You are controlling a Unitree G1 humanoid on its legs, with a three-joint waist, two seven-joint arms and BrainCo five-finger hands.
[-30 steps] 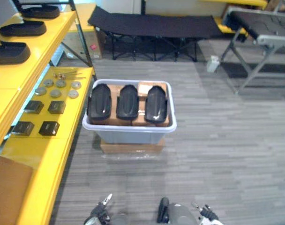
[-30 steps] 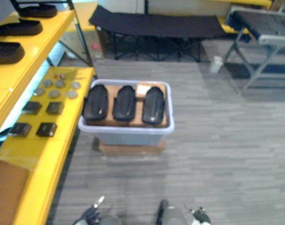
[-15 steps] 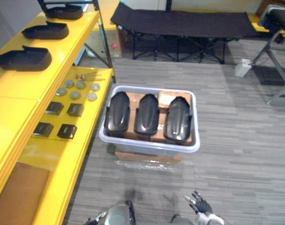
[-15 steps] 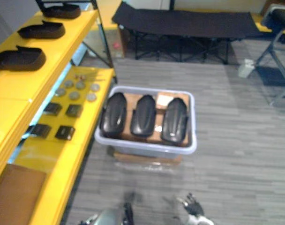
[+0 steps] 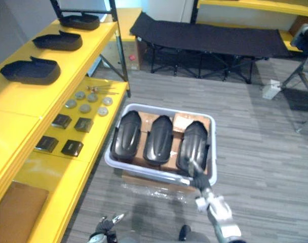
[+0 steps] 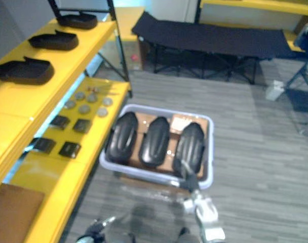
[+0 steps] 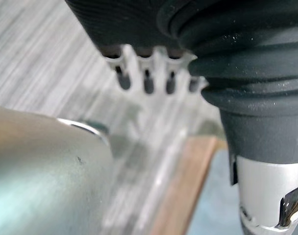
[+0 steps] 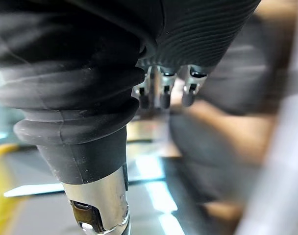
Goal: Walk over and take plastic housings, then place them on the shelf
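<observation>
Three black plastic housings lie side by side on cardboard in a pale grey bin (image 5: 144, 171): left (image 5: 126, 135), middle (image 5: 158, 140), right (image 5: 192, 144). My right hand (image 5: 199, 180) reaches up from below, fingers straight, over the bin's near rim at the near end of the right housing. In the right wrist view its fingers (image 8: 161, 95) point at a dark housing. My left hand (image 5: 106, 224) hangs low at the bottom edge, fingers relaxed and holding nothing. Three more housings (image 5: 30, 71) rest on the upper tier of the yellow shelf (image 5: 22, 101) at left.
The bin stands on a cardboard box (image 5: 144, 183) beside the shelf's lower tier, which carries metal discs (image 5: 85, 101), small black boxes (image 5: 68, 134) and a brown board (image 5: 12, 212). A black folding cot (image 5: 209, 38) stands behind. A white bottle (image 5: 270, 89) and a metal frame are at right.
The camera has shifted and the bin sits closer. My right hand has risen from the bottom edge up to the bin's near rim by the right housing. The left hand stays low.
</observation>
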